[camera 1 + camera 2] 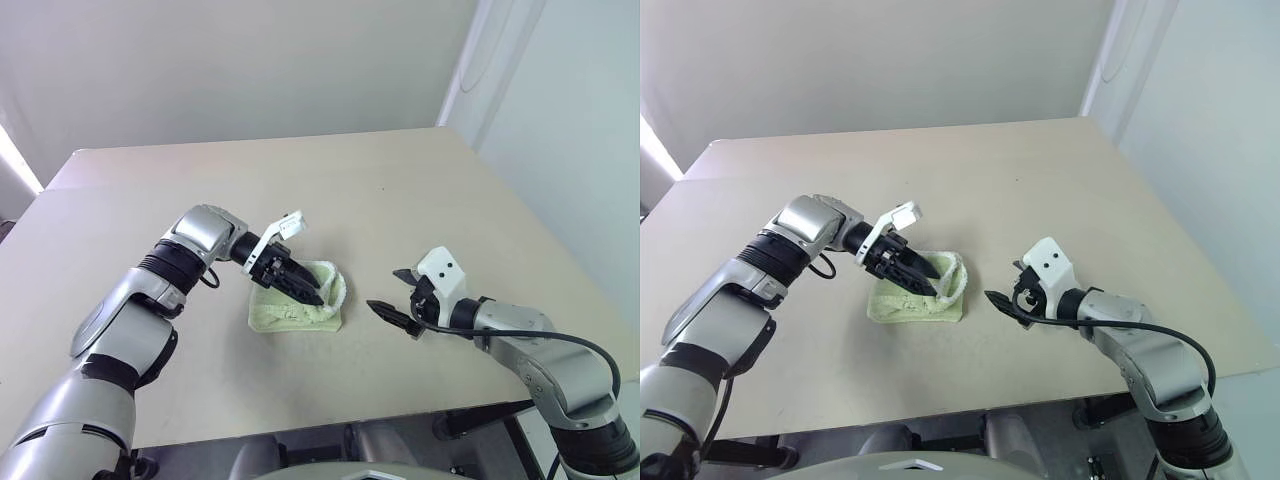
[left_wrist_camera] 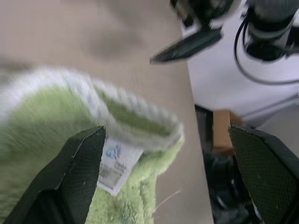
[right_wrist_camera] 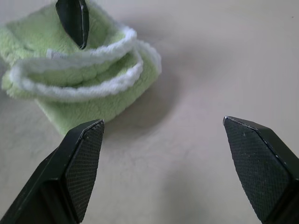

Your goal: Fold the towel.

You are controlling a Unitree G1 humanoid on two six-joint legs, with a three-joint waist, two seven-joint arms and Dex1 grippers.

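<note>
Centre frame on the beige counter (image 1: 420, 190), the light yellow-green terry towel (image 1: 290, 312) lies folded small — both the left gripper (image 1: 297, 285) and right gripper (image 1: 398, 305) released — lift away cleanly, without snagging its upturned edge.

Left pincer (image 1: 298, 284) angled down toward the right — jaws spread, right pincer (image 1: 398, 300) spread wide, pointing left

Beige table (image 1: 400, 180) before pale walls (image 1: 230, 60)
</note>
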